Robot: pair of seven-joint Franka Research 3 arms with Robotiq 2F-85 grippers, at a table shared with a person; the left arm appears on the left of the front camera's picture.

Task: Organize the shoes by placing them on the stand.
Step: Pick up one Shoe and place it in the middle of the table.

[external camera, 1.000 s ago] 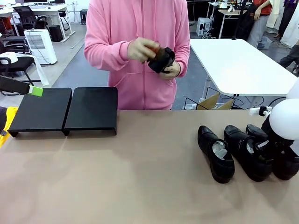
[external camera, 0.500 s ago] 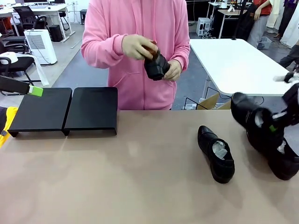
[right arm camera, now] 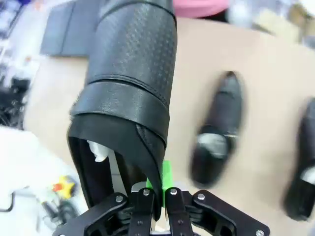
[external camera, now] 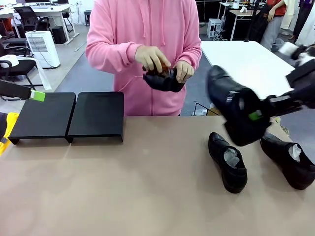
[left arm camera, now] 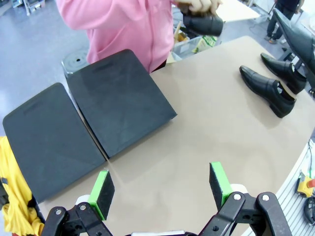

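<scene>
Front view: right arm is motion-smeared and runs off the picture's right edge. The right gripper (external camera: pixel 255 116) reads as little more than one green pad against the heel end of a glossy black leather dress shoe (external camera: pixel 230 109), lifted clear of the tan tabletop (external camera: pixel 147 187). Right wrist view settles the grip: fingers pinched tight on the heel collar, leather between the pads, crumpled white paper (right arm camera: pixel 98 150) just inside the opening. Toe is cut off by that view's top edge. Long axis runs straight out from the fingertips. Seen from the front it's tilted, toe up and toward the robot's left, heel low at the fingers.

Below the fingers, on the table, two more black dress shoes: the middle shoe (external camera: pixel 228 162) and the right-hand shoe (external camera: pixel 289 160), side by side but apart, toes toward the person's side and slightly left. Both are blurred in the right wrist view, one clipped by the edge.

Past the far edge the person's hands (external camera: pixel 153 58) hold a fourth black shoe (external camera: pixel 162 80), half covered by fingers. It lies roughly level; can't tell toe from heel.

Over on the other side the left gripper (left arm camera: pixel 161 184) hovers above the table, pads spread wide. Beyond its fingertips lies the low matte-black stand (left arm camera: pixel 118 103), two flat platforms side by side. Front view clips that gripper at the left edge. There's a yellow object (left arm camera: pixel 15 201) beside the stand, can't identify it.
</scene>
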